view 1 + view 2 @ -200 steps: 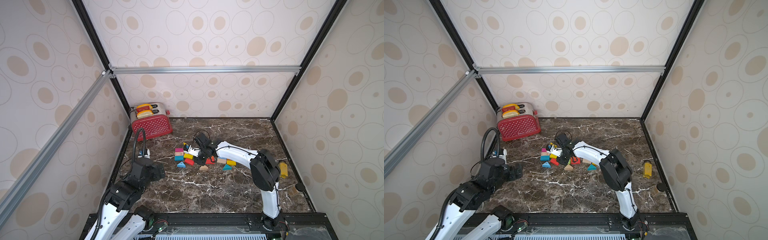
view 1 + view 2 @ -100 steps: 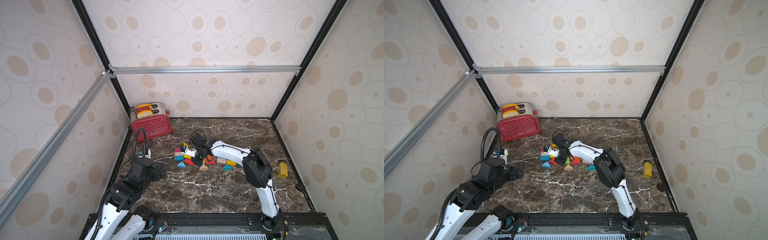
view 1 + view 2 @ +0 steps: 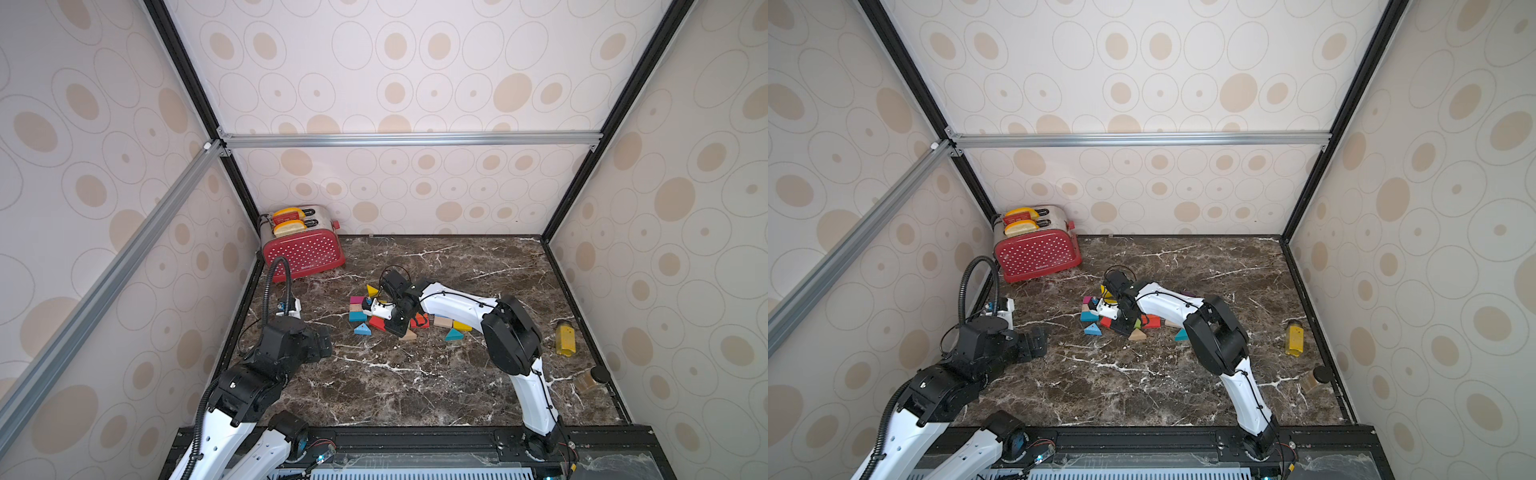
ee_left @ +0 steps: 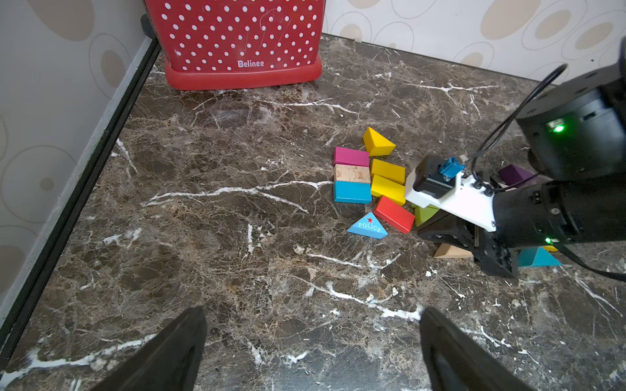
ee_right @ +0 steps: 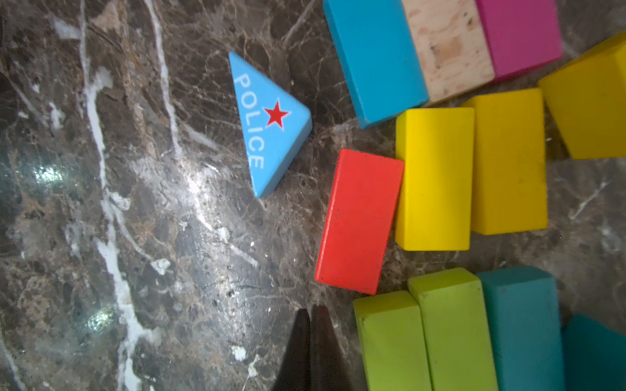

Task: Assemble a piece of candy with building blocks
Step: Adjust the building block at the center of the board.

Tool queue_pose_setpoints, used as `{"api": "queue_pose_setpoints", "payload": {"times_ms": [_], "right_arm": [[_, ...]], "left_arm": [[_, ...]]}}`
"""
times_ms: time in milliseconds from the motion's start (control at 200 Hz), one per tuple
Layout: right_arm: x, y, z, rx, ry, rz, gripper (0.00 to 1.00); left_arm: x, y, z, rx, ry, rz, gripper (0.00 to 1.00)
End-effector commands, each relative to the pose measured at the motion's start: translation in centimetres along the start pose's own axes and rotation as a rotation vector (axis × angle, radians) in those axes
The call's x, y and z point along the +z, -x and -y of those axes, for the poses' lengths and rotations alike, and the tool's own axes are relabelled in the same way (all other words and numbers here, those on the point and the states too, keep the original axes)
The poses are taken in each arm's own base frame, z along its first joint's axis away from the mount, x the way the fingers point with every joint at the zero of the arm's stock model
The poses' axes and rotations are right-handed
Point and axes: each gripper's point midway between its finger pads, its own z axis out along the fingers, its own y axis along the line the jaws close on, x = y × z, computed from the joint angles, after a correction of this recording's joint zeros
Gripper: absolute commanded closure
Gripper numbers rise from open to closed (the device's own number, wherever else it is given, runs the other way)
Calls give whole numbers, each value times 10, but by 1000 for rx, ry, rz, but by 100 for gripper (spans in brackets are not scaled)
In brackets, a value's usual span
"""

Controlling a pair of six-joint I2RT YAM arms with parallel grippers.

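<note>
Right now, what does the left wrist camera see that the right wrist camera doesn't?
Only the left wrist view shows the red toaster, the purple block and the right arm. Only the right wrist view shows the teal brick next to the green bricks. Both show the blue POLICE triangle, the red brick and two yellow bricks.

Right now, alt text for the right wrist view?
The right gripper, shut and empty, hangs over the marble tabletop beside a red brick. A blue POLICE wedge lies apart from it; yellow bricks and lime green bricks flank the red one.
</note>
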Motion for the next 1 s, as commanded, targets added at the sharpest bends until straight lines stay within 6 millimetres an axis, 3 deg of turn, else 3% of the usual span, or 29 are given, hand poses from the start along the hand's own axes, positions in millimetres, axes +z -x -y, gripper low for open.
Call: {"api": "queue_pose_setpoints", "payload": {"times_ms": [0, 716, 997], "right_arm": [[9, -3, -5, 19, 31, -35, 100], [25, 0, 7, 21, 2, -64, 100], [10, 8, 8, 21, -14, -29, 99]], "left_arm": [[-1, -1, -2, 21, 7, 2, 1], [-2, -1, -2, 19, 5, 6, 1], [-1, -1, -3, 18, 10, 9, 1]]}}
